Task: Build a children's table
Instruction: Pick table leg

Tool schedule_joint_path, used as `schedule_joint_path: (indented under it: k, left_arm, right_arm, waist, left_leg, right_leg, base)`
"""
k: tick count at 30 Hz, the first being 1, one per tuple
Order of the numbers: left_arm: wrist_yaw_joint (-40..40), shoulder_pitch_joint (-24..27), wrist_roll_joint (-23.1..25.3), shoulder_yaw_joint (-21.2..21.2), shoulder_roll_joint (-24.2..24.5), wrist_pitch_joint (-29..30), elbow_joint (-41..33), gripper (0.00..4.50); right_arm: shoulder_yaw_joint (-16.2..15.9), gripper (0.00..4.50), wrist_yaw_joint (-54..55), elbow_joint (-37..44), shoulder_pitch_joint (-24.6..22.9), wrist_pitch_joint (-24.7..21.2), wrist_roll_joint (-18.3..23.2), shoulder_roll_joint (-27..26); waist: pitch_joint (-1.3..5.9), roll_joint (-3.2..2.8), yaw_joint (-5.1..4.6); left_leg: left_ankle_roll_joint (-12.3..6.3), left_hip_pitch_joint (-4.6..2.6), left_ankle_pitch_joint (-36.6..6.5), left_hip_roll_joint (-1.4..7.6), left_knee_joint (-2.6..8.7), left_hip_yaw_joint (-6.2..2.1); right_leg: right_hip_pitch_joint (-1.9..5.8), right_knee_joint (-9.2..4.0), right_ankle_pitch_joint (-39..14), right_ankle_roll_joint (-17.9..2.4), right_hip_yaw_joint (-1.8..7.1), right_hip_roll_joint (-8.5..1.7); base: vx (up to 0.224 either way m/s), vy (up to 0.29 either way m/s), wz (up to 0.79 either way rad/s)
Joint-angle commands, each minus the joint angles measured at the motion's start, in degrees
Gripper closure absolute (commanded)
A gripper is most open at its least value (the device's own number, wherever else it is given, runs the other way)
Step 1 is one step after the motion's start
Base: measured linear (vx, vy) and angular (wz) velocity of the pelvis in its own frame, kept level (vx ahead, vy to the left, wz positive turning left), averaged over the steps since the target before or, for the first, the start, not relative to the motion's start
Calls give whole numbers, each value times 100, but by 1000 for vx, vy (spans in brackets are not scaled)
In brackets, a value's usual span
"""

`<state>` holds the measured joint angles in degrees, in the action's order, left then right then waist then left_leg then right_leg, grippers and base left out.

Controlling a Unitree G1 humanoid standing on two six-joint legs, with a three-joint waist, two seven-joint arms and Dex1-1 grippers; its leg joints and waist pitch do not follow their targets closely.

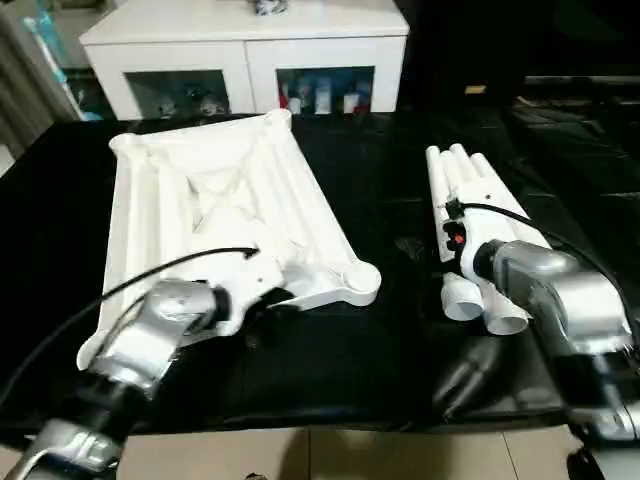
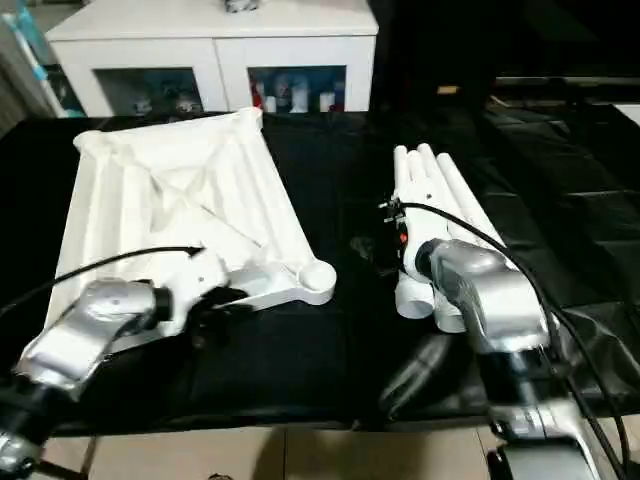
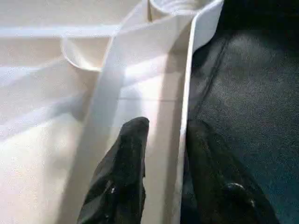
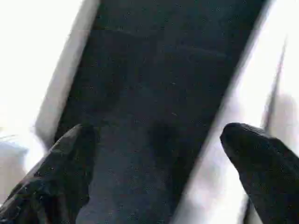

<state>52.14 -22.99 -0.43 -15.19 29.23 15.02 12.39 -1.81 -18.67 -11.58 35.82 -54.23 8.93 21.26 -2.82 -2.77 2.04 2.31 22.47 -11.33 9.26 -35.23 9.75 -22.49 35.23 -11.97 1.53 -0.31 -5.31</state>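
Note:
The children's table top (image 1: 230,190) lies upside down on the black cloth, left of centre, its X ribs and round corner sockets (image 1: 357,275) facing up. My left gripper (image 3: 166,123) is at its near edge. One finger (image 3: 133,140) is inside the thin rim and the other outside, with a gap beside the rim, so it is open. Several white tube legs (image 1: 470,180) lie bundled side by side on the right, flared ends towards me. My right wrist hovers over their near ends. My right gripper (image 4: 159,128) is wide open over black cloth, holding nothing.
A white cabinet (image 1: 250,50) with glass doors stands behind the table. The black cloth (image 1: 400,200) covers the whole work surface, and its front edge (image 1: 330,425) meets tiled floor. A strip of bare cloth separates the top from the legs.

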Motion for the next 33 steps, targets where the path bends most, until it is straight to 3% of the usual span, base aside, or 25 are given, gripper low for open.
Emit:
schedule_joint_path:
  k: [1,2,5,6,10,17,21,24,28,33]
  left_arm:
    - [-29,12,-142,296,101,-47,-350,286]
    - [-9,15,-216,342,88,-15,-453,286]
    - [129,42,-463,414,58,155,-849,286]
    - [225,77,-619,404,34,302,-1179,286]
    - [322,137,-761,323,28,495,-1592,286]
    - [636,302,-1064,113,140,881,-2305,286]
    - [724,312,-1201,75,206,1143,-2650,272]
    - [724,300,-1234,84,210,1225,-2720,272]
    - [684,298,-1243,85,237,1265,-2793,272]
    - [619,276,-1239,70,254,1363,-2831,272]
  right_arm:
    - [65,0,199,-346,230,-388,-135,21]
    - [74,0,234,-476,306,-516,-141,17]
    - [90,0,314,-793,438,-661,-159,6]
    - [108,0,330,-1022,507,-690,-149,-17]
    - [133,0,380,-1371,581,-636,-204,-62]
    - [266,0,482,-1898,656,-654,-172,-135]
    - [389,37,452,-2211,741,-644,-98,-159]
    - [477,78,456,-2334,789,-629,-73,-176]
    - [571,105,443,-2553,871,-571,-39,-200]
    - [739,148,455,-2835,955,-544,16,-236]
  waist:
    - [397,53,14]
    - [393,108,9]
    - [387,102,51]
    - [388,143,53]
    - [393,156,75]
    - [386,168,105]
    - [355,197,105]
    - [345,184,103]
    - [357,196,87]
    - [383,210,83]
  left_leg:
    - [-107,-163,-347,242,444,-32]
    - [-70,-157,-368,241,443,-22]
    - [-19,-162,-355,259,440,-4]
    - [-10,-150,-297,254,437,4]
    - [-54,-126,-105,247,418,12]
    - [7,-129,-291,251,415,33]
    - [162,-140,-669,258,440,42]
    - [248,-140,-808,254,452,33]
    - [313,-132,-817,251,453,25]
    - [266,-127,-586,241,433,32]
  right_leg:
    - [212,-274,200,-1599,84,-168]
    - [221,-266,176,-1620,82,-168]
    - [218,-263,208,-1593,77,-177]
    - [226,-254,272,-1582,73,-168]
    - [237,-225,412,-1600,67,-170]
    - [222,-235,80,-1525,75,-163]
    - [187,-276,-392,-1462,80,-159]
    - [176,-287,-637,-1379,79,-158]
    - [177,-281,-612,-1315,75,-149]
    - [190,-241,-166,-1377,66,-130]
  base:
    - [0,0,0]
    - [0,0,0]
    - [0,0,0]
    - [0,0,0]
    - [0,0,0]
    - [0,0,0]
    - [0,0,0]
    - [0,0,0]
    - [0,0,0]
    - [0,0,0]
